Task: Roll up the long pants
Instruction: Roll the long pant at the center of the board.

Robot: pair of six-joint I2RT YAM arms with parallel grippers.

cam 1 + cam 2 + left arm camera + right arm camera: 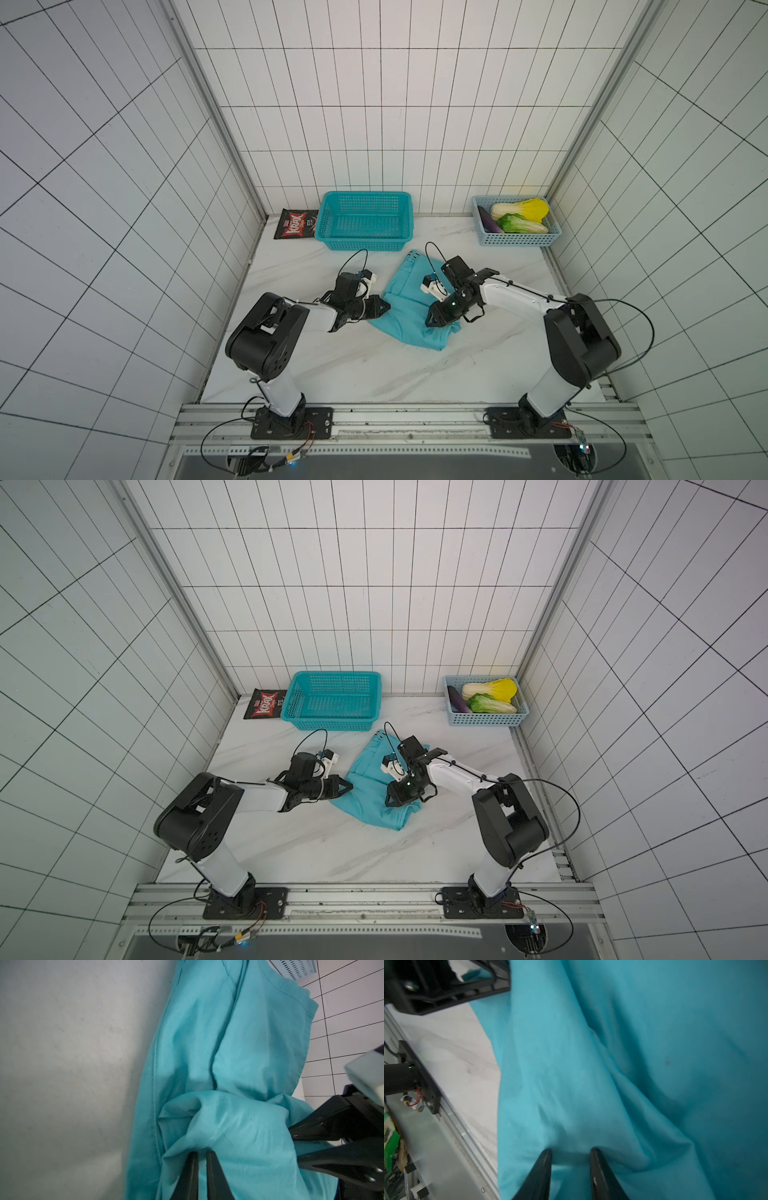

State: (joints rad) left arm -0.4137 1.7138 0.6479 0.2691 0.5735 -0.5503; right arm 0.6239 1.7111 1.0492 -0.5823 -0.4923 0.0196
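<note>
Long pants (pixel 405 309): turquoise cloth lying crumpled on the marble tabletop (pixel 353 365), just in front of the turquoise basket (pixel 363 243) and near it without touching. The waistband end (pixel 413 255) points toward that basket, and the bunched folds lie farther from it, in both top views (pixel 370 802).
Left gripper (pixel 201 1152): pressed nearly together, pinching a raised fold of the pants (pixel 228 1053). In a top view it meets the cloth's edge (pixel 388 307) in front of the basket, farther from it than the waistband.
Right gripper (pixel 571 1150): fingers spread apart, tips set against the cloth (pixel 633 1064). Fabric shows between them. In a top view it sits over the pants (pixel 428 322), farther from the basket than the left gripper.
Snack bag (pixel 293 224): black and red, flat on the tabletop, just beside the basket on the robot's left.
Light blue basket (pixel 515 240): well apart from the turquoise basket on the robot's right, along the same back wall, holding an eggplant (pixel 486 220), a yellow-white cabbage (pixel 519 208) and a green lettuce (pixel 521 225).
</note>
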